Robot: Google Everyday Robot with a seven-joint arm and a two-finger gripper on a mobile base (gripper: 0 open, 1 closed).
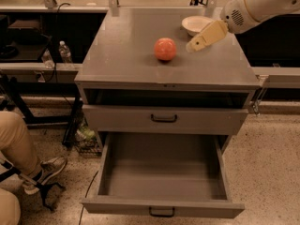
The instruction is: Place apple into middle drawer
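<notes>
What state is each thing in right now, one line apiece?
Apple: loose on the cabinet top, unheld.
Bowl: upright on the top.
Lowest drawer: pulled out, nothing inside.
Drawer above it: partly open.
Gripper: over the top, just right of the apple, apart from it.

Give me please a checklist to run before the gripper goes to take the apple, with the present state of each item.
1. The apple lies free on the cabinet top, apart from the white bowl: ok.
2. The gripper is beside the apple, on the bowl's side: ok.
3. The apple is held by the gripper: not ok, a gap shows between them.
4. The middle drawer is pulled out, with nothing visible inside: ok.
5. The drawer above is partly open and does not cover the open one: ok.
6. The person's shoe is apart from the open drawer: ok.
</notes>
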